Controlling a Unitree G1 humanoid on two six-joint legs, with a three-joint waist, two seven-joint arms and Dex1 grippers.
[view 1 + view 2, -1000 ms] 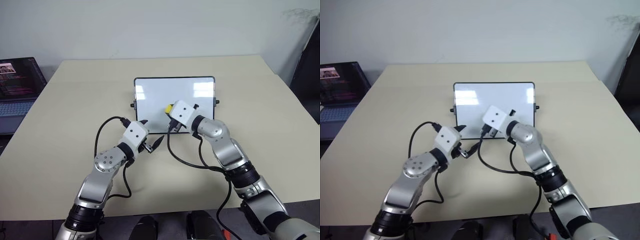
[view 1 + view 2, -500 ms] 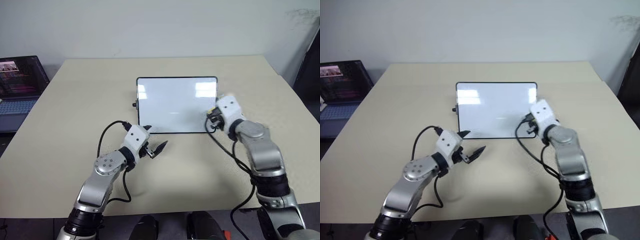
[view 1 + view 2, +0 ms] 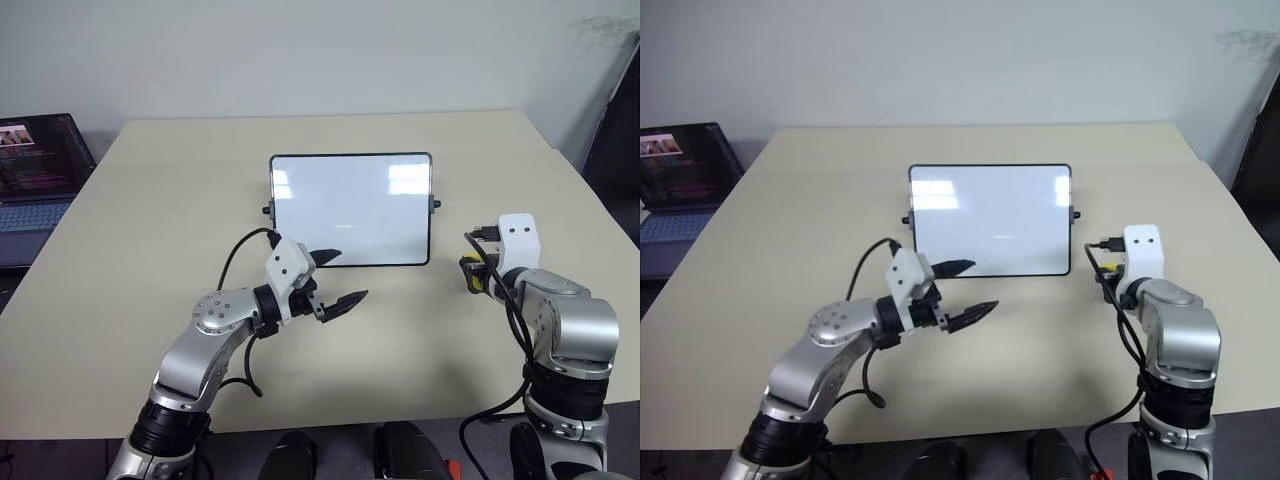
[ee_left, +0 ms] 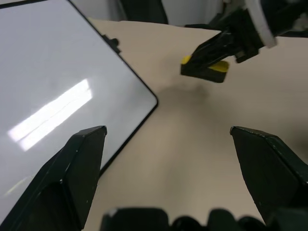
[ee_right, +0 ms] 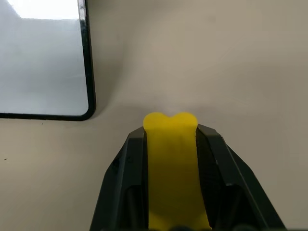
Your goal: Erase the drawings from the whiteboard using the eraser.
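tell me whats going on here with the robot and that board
The robot is at a table with a small whiteboard standing in front of it. Its right tool is shut on a yellow eraser and sits off the board's right side, over the table. The left tool is open and holds nothing, near the board's lower edge. The board shows no marks. A laptop sits far left.
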